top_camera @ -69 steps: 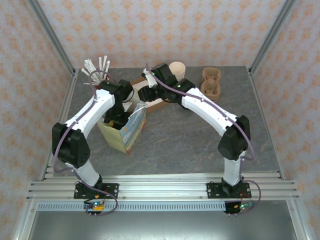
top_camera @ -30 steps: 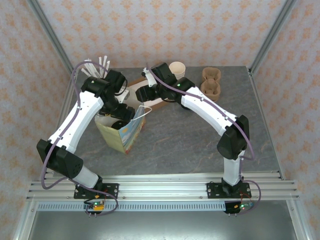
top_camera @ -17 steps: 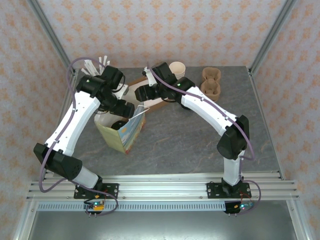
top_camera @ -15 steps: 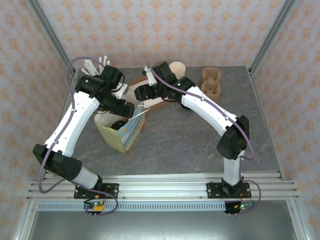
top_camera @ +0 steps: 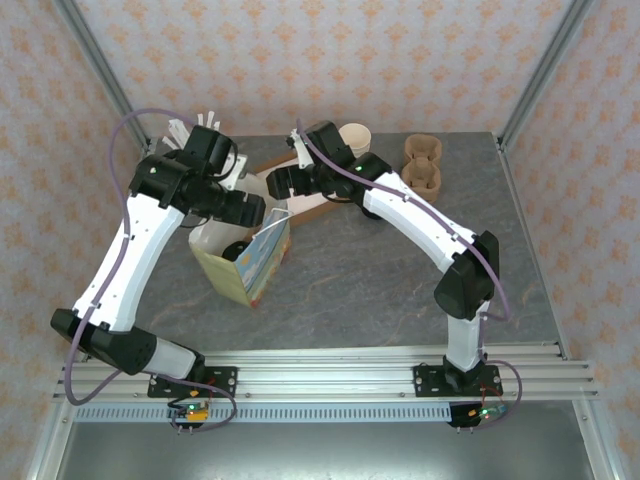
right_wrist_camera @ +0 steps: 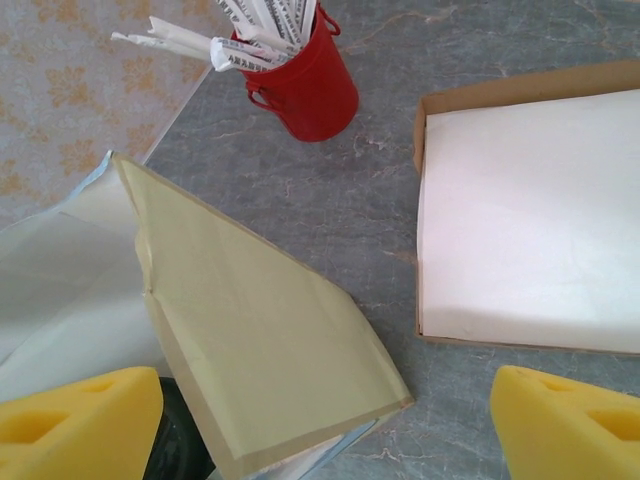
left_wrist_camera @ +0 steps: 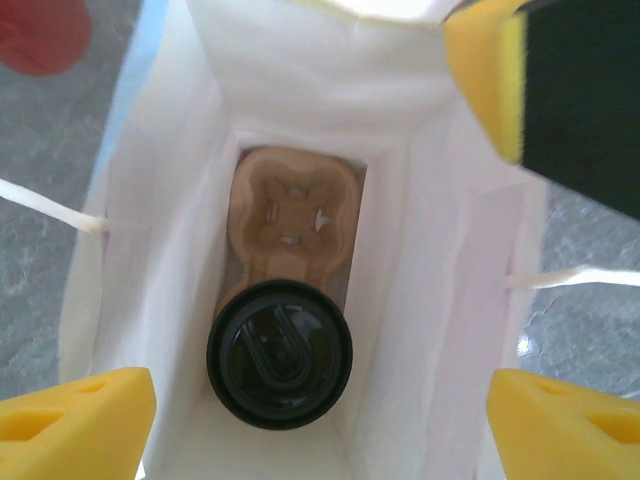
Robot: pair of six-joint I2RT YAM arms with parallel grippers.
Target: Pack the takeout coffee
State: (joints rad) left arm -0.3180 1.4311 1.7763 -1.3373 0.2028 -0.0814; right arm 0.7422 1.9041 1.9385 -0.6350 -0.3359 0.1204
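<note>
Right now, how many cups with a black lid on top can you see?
1. The takeout coffee sits at the bottom of the white bag, in one pocket of the brown carrier. Others may be hidden.

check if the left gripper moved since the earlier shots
Yes. The left gripper has lifted up out of the paper bag, fingers open, leaving the takeout coffee inside.

The takeout coffee (left_wrist_camera: 279, 353) shows a smooth, glossy black plastic lid; the tall white paper bag (left_wrist_camera: 420, 250) is matt, the brown cup carrier (left_wrist_camera: 293, 210) rough moulded pulp, the red pail (right_wrist_camera: 305, 90) shiny, the grey marbled tabletop (right_wrist_camera: 330, 200) smooth.
</note>
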